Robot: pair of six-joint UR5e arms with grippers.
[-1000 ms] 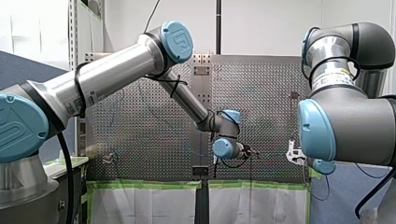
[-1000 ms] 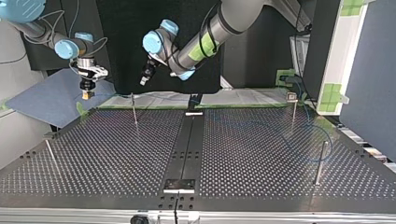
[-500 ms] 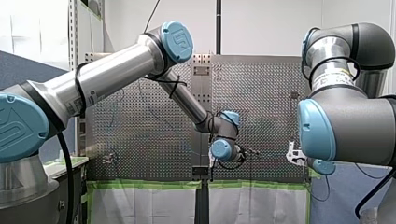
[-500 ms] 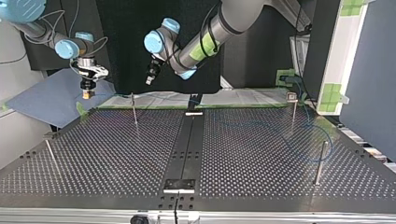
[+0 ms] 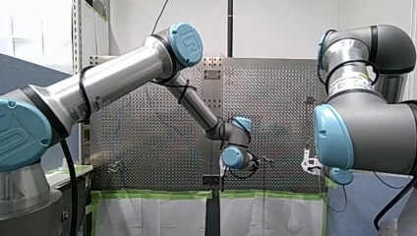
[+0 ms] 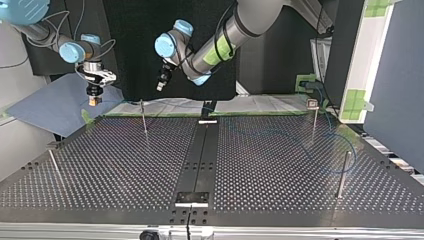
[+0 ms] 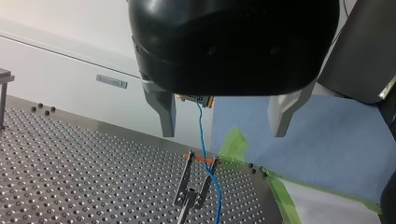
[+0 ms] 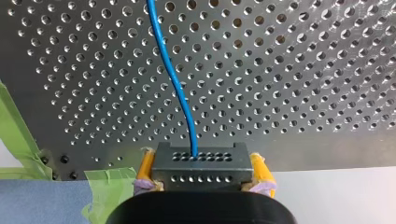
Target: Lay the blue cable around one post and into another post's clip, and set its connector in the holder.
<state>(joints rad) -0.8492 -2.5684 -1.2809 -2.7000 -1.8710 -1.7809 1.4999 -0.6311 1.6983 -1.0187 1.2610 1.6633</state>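
Currently, nearest my right wrist camera: my right gripper (image 8: 201, 179) is clamping its yellow pads (image 8: 260, 170) on the two sides of the black connector (image 8: 200, 161). It is holding the connector in the air by a corner of the perforated worktop (image 8: 303, 70), which is edged with green tape (image 8: 107, 184). The blue cable (image 8: 175, 79) is leaving the connector's face and running away across the worktop's holes.

Next, left wrist view: my left gripper (image 7: 223, 134) is hanging above the worktop with its metal fingers (image 7: 163, 109) spread wide apart. Ahead of it, a forked post (image 7: 191, 186) is standing near the worktop's corner. The cable is crossing the fork's top, though I cannot tell whether it is seated there. Further on, the cable is rising to the connector, and a blue sheet (image 7: 327, 135) is lying past the tape.

Lastly, top view: a slim post (image 6: 344, 172) is standing toward the near right, and a leaning post (image 6: 54, 167) is standing at the near left. A block-topped post (image 6: 314, 120) is standing at the far right. Both grippers are hovering toward the far edge in the view's left half, well apart.
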